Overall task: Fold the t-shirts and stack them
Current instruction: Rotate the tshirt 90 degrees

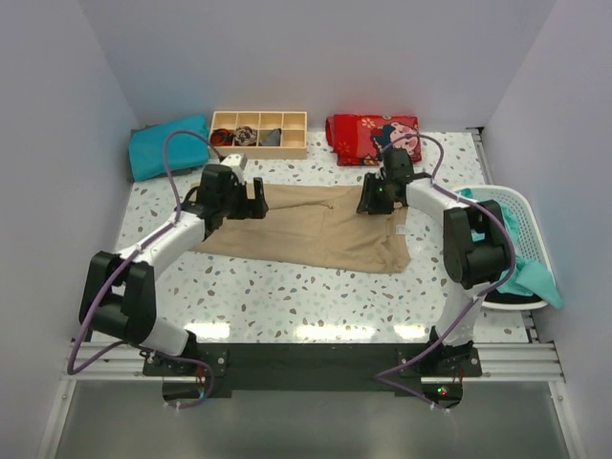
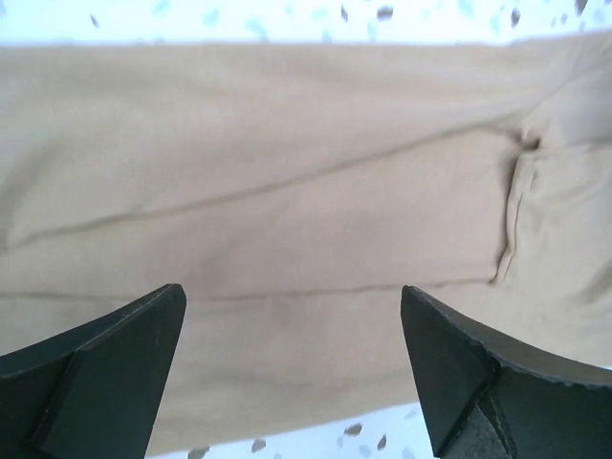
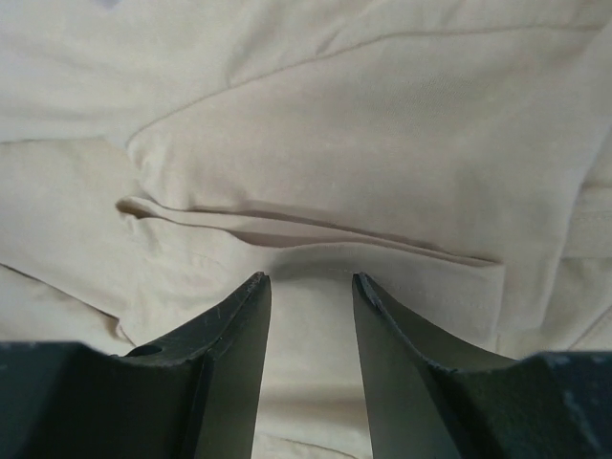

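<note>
On the table (image 1: 287, 296), in front of my two bases, lies the tan shirt (image 1: 316, 234). It is spread flat as a long band from left to right, and it seems to be folded one time along its length already. In my right wrist view I see layers and a folded edge of it (image 3: 382, 124). It is not yet a small packet, so I judge that the cross folds are left to do.

Both my jaws are over this shirt, the right ones low and the left ones higher. My left jaws are at its left end and stand wide apart, with only flat tan cloth (image 2: 287, 191) under them and nothing between them. My right jaws are at its right end and stand apart by a narrow gap. The cloth shows through the gap, and I see nothing clamped.

To the right, beside my right arm, is a white basket (image 1: 521, 203). A teal heap (image 1: 524, 273) hangs out of it over the near side. I judge this is at least one shirt that waits, not folded.

At the far left corner lies a teal shirt (image 1: 170, 145) as a compact bundle. It looks folded, so it may be the start of the stack. Beside it is a wooden box (image 1: 258, 150) with compartments, and then a red cloth (image 1: 373, 137).

So I judge one shirt is done, the tan one is in the middle of its folding, and the basket is left.
</note>
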You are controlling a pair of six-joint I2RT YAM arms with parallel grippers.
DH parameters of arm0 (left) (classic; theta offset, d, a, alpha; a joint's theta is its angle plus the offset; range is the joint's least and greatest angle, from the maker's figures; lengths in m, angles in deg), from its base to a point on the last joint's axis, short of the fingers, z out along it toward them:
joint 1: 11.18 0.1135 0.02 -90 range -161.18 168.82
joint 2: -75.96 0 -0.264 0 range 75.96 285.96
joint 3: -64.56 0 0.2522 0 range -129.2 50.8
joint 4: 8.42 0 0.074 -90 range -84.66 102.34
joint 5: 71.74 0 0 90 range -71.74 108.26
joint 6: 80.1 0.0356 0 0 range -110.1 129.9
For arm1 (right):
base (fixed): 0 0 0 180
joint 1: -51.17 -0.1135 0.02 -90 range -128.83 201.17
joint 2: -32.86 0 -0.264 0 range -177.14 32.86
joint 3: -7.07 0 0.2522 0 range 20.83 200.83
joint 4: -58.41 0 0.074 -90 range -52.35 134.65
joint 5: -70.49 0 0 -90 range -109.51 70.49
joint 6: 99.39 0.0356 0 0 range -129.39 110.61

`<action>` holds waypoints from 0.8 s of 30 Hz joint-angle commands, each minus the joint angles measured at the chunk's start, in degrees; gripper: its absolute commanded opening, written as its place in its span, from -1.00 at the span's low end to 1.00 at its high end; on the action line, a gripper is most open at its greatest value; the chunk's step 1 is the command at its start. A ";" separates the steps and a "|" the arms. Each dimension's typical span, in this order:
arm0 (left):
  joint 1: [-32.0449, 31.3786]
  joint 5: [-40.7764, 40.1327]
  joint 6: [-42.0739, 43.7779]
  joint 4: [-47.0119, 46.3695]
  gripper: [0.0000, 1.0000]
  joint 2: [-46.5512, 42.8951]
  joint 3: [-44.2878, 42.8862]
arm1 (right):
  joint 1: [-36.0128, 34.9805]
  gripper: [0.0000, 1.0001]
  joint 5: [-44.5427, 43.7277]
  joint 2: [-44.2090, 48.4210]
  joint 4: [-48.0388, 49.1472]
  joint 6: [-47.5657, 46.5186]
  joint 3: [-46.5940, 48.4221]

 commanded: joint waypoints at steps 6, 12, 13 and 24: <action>-0.16 -14.47 -1.93 -13.46 1.00 8.85 -1.75 | -1.20 -0.13 0.95 -2.23 2.35 1.90 -2.17; -0.25 -17.91 -3.42 -14.53 1.00 16.58 -1.04 | -1.20 -0.13 -7.13 -0.12 -2.13 2.77 -5.68; -0.25 -18.53 -3.69 -14.44 1.00 17.29 -0.87 | -1.20 -0.13 -7.92 -0.21 -3.09 3.13 -5.86; -5.60 -11.33 -10.45 -3.64 1.00 12.30 8.79 | -1.20 -0.11 -16.19 -3.10 -10.22 3.84 -1.39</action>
